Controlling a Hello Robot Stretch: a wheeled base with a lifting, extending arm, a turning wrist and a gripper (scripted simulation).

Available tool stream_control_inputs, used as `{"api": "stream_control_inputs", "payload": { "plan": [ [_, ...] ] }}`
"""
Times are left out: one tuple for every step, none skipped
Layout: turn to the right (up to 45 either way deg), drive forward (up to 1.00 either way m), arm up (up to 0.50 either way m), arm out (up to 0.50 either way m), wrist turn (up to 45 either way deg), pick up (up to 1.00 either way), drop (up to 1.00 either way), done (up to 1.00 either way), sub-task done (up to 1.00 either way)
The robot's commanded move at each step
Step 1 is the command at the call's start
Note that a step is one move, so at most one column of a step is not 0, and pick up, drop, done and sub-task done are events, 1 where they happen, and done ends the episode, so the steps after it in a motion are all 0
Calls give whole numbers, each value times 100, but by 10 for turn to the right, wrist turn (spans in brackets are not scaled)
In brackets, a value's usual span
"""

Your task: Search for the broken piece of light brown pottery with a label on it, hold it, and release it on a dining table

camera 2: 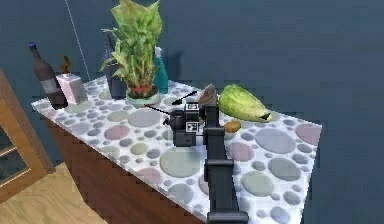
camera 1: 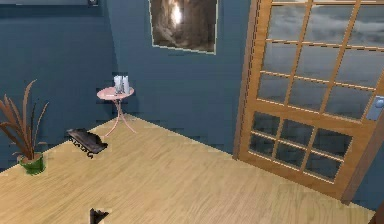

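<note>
Spotted countertop (camera 2: 275,140) lies under my arm (camera 2: 220,170). Near its back edge a brownish shard (camera 2: 208,96), likely the pottery, sits beside a lettuce (camera 2: 243,102). My gripper (camera 2: 178,123) reaches toward it, presumably for pickup. The gripper holds nothing.

no text, number or sign can be read in either view; the white squares (camera 2: 190,128) at the arm's (camera 2: 222,170) far end carry black marks only.

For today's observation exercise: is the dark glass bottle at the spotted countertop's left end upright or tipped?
Upright: the dark glass bottle stands on its base on the spotted countertop, neck pointing up.
</note>
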Motion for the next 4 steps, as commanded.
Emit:
{"api": "stream_control_inputs", "payload": {
  "plan": [
    [0, 0, 10, 0, 0, 0, 0, 0, 0],
    [0, 0, 4, 0, 0, 0, 0, 0, 0],
    [0, 0, 0, 0, -450, 0, 0, 0, 0],
    [0, 0, 0, 0, -450, 0, 0, 0, 0]
  ]
}}
